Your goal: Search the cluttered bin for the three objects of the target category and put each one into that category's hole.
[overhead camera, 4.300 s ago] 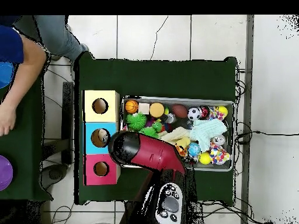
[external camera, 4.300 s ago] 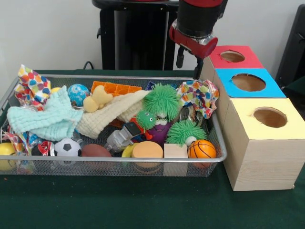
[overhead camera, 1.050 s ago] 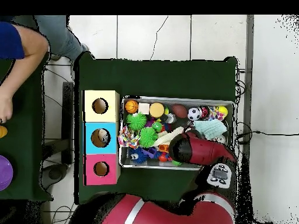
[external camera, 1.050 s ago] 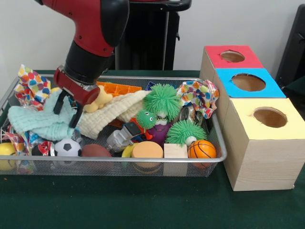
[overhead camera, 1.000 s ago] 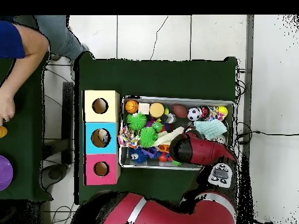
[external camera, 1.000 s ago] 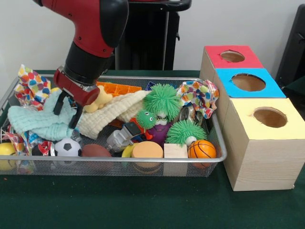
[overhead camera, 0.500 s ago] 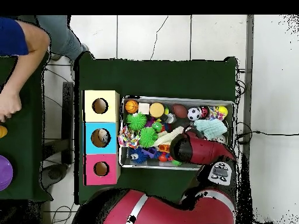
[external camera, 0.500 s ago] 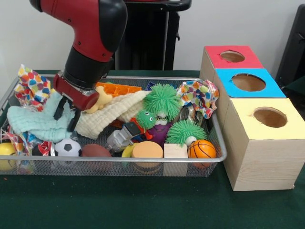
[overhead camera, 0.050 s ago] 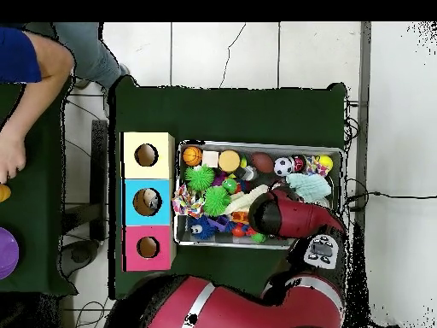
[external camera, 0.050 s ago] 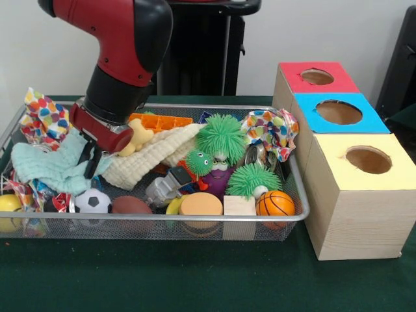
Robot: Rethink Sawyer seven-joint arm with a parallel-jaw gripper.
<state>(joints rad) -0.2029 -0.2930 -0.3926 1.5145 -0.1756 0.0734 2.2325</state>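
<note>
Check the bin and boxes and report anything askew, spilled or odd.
Nothing is spilled or damaged. The wire bin is a jumble, with the colourful dotted cloth draped near its rim beside the boxes. The three boxes stand in a straight row. Something pale lies inside the blue box's hole. The hand is down on the mint cloth.

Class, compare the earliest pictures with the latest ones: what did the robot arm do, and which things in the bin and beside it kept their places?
The gripper swung from beside the red box across the bin and sank onto the mint green cloth, its fingers closing on a fold that has bunched up. The green spiky balls, basketball and soccer ball stayed put.
</note>
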